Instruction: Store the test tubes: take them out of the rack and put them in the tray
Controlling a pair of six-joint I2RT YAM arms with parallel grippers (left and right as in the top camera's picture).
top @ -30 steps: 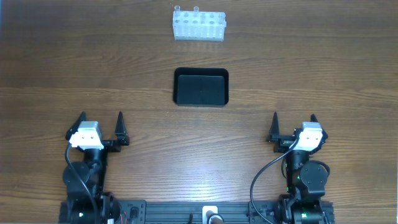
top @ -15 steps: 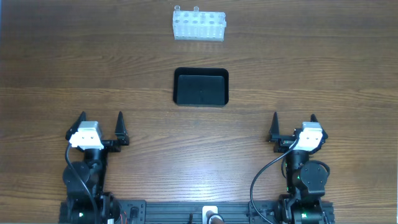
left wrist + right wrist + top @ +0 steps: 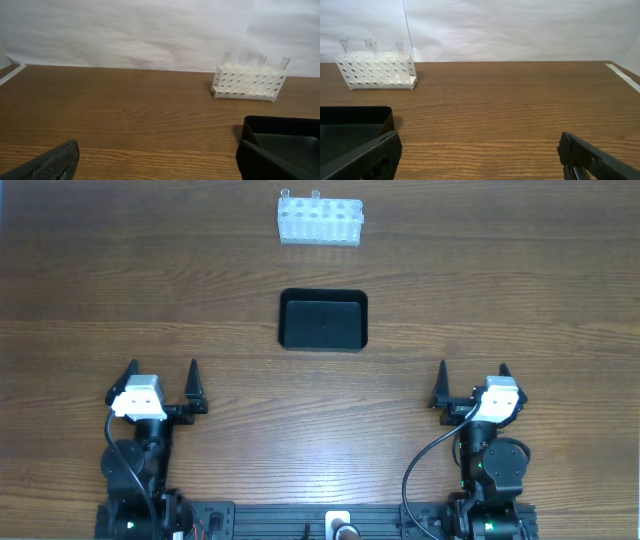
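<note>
A white perforated rack (image 3: pixel 319 223) stands at the table's far middle, with clear test tubes (image 3: pixel 287 196) upright in it. The rack (image 3: pixel 249 81) also appears in the left wrist view, and the rack (image 3: pixel 376 72) in the right wrist view. A black tray (image 3: pixel 323 320) lies nearer the arms, with nothing in it. My left gripper (image 3: pixel 160 374) is open near the front left, far from both. My right gripper (image 3: pixel 471 375) is open near the front right. Each wrist view has its own dark fingers (image 3: pixel 55 160) (image 3: pixel 592 157) spread wide with nothing between them.
Bare brown wooden table (image 3: pixel 500 290) spreads on all sides of the rack and tray. A white wall (image 3: pixel 125 30) rises behind the table's far edge.
</note>
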